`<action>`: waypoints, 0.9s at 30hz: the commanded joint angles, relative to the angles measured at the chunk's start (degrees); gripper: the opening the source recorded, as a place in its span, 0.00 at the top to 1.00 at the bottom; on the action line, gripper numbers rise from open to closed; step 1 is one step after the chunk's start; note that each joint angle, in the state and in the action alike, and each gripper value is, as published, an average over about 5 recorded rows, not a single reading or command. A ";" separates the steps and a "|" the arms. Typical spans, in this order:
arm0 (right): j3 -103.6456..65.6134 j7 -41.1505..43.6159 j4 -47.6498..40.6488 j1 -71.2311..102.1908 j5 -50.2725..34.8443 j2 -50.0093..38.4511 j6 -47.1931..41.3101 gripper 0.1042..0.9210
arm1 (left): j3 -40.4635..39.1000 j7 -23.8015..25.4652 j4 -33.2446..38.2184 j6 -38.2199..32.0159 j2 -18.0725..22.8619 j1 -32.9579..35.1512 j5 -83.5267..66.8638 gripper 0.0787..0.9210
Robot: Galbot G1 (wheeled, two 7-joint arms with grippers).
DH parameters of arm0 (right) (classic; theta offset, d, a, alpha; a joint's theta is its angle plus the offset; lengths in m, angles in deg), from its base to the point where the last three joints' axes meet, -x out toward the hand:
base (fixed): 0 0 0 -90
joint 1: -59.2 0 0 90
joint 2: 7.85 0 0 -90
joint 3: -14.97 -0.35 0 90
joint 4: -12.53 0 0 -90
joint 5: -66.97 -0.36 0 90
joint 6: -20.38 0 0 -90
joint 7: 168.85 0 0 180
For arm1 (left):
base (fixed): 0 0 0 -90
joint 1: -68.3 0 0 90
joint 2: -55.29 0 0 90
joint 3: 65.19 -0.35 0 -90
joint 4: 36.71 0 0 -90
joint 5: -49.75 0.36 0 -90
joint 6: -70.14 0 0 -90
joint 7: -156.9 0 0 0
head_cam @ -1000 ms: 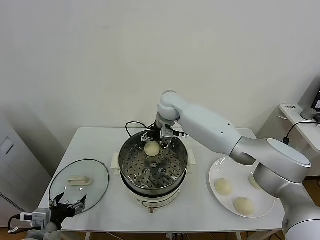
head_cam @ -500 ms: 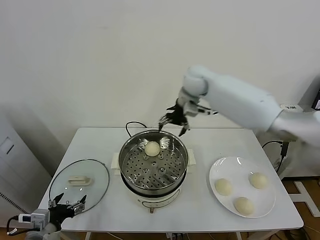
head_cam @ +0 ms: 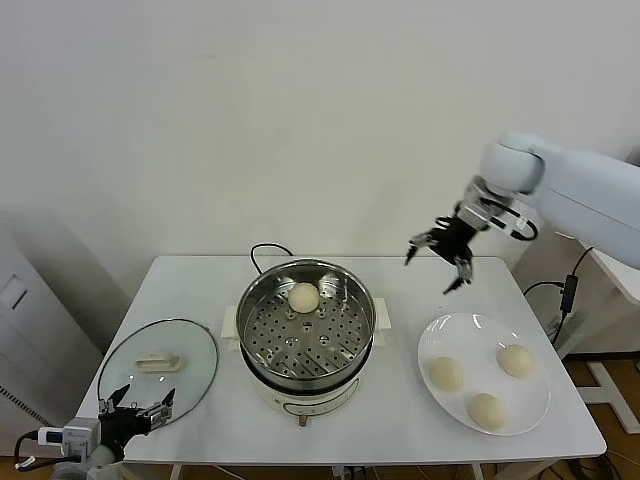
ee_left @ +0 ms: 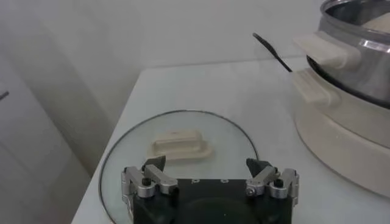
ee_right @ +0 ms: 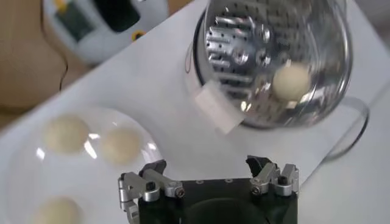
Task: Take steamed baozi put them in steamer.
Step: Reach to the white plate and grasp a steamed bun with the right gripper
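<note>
One cream-white baozi lies on the perforated tray at the far side of the shiny steamer; it also shows in the right wrist view. Three baozi lie on the white plate at the right. My right gripper is open and empty, high in the air between the steamer and the plate; in its wrist view the table lies under it. My left gripper is open and empty at the front left, over the glass lid.
The glass lid with a cream handle lies flat at the table's front left. A black cord runs behind the steamer. A side desk with devices stands at the right, beyond the table.
My right gripper has let go of the baozi in the steamer, risen, and swung right toward the plate. The left arm has not moved.
</note>
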 commanded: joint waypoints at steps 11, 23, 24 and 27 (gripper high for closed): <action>-13.89 -4.38 -2.13 25.96 5.71 -6.05 -12.83 0.12 | 0.01 -0.30 0.34 0.66 1.32 0.05 0.75 0.12; -19.15 -5.93 -5.59 32.99 10.37 -3.93 -12.55 0.12 | 0.04 -0.29 0.19 0.62 1.39 0.15 0.79 0.12; -19.42 -6.00 -5.69 33.39 10.53 -3.81 -12.56 0.12 | 0.04 -0.28 0.17 0.61 1.39 0.16 0.79 0.12; -20.21 -6.18 -5.91 34.49 10.96 -3.51 -12.59 0.12 | 0.01 -0.28 0.10 0.60 1.40 0.16 0.79 0.12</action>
